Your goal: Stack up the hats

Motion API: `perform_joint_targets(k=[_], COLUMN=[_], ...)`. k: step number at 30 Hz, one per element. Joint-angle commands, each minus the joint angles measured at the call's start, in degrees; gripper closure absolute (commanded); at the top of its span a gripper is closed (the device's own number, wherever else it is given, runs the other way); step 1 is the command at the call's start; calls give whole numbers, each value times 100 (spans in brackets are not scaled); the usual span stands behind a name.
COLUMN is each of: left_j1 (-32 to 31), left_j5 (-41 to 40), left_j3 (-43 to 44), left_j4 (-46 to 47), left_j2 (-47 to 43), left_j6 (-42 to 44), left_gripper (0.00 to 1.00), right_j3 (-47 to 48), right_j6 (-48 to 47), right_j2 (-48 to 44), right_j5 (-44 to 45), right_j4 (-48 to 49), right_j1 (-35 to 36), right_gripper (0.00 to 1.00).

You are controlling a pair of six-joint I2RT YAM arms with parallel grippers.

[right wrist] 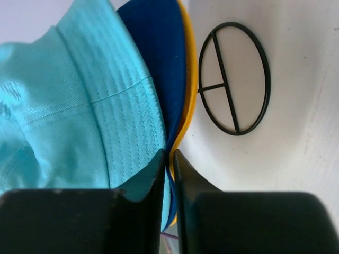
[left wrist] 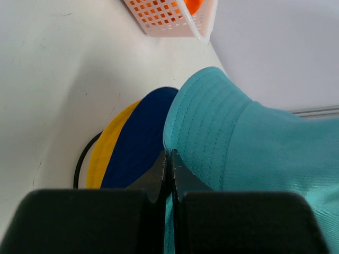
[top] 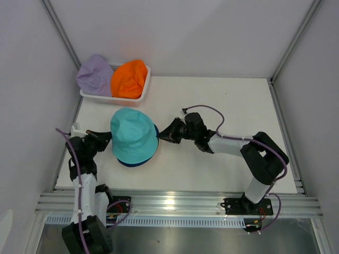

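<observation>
**Barely showing: navy hat (right wrist: 159, 47) and yellow hat (left wrist: 103, 153) under the teal hat (top: 133, 135)**

Low in its wrist view, the left gripper (left wrist: 169, 153) was clamped on the teal brim. The right gripper (right wrist: 168, 153) pinched the navy edge. Of the wire stand (right wrist: 225, 79), only a ring on the table showed. At the top view's upper left, a white basket (top: 132, 100) held the lavender hat (top: 94, 75) and the orange hat (top: 130, 78).

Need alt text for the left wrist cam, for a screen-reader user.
A shut black end effector pinches the brim edge of a teal hat, which sits over a navy hat and a yellow hat. A black wire ring peeks out beneath at left; a white mesh basket holding something orange is at the top.
</observation>
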Motion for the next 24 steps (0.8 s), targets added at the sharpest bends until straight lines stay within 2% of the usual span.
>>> perform_joint_targets(k=[1, 2, 5, 10, 18, 24], left_j1=[-355, -390, -426, -452, -540, -707], left_j5=[-696, -820, -1207, -1287, -1524, -1682], left_j3=[-84, -128, -409, -892, -1077, -1043], left_j4=[-856, -1023, -1279, -1315, -1613, -2070], left_j2=[-448, -562, -915, -1082, -1064, -1538], left_j6=[328, 276, 74, -146, -199, -103], left_gripper=[99, 99, 99, 99, 99, 99], right_j3=[53, 70, 167, 246, 281, 474], right_j6=[304, 287, 129, -100, -249, -276], right_j2=[110, 136, 206, 365, 558, 690], right_j5=[203, 247, 317, 98, -183, -394], right_j4=[780, 772, 701, 675, 666, 649], right_j1=[38, 37, -59, -314, -551, -718], right_gripper=[89, 100, 100, 100, 100, 100])
